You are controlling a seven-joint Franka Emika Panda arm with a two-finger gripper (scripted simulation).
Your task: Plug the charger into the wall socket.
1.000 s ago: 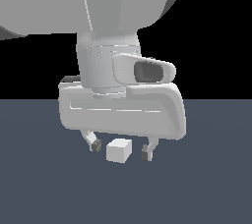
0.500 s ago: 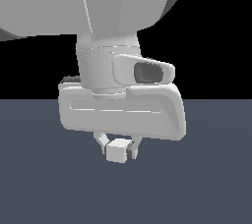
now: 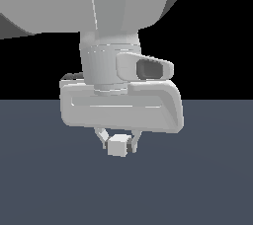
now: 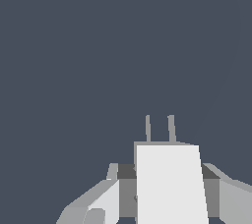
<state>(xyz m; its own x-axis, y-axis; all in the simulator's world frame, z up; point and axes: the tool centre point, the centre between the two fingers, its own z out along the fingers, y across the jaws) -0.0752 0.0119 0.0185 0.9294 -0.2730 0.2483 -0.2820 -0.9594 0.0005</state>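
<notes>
Clamped between the two fingers of the gripper point(image 3: 118, 143) is the charger point(image 3: 117, 146), a small white-grey cube, so the fingers are seen closed against its opposite sides. In the exterior view the charger is carried directly beneath the wide grey gripper body point(image 3: 121, 106), with one finger point(image 3: 102, 136) pressed on the side toward the exterior view's left and the other on the side toward the exterior view's right. The charger is framed against the dark blue-grey floor point(image 3: 207, 179), and whether it is touching that floor cannot be told. In the wrist view the charger point(image 4: 170, 183) is shown as a pale block with two thin grey prongs point(image 4: 159, 128) projecting from its far end, side by side and parallel, over the bare floor. The wall socket is not seen in either view.
</notes>
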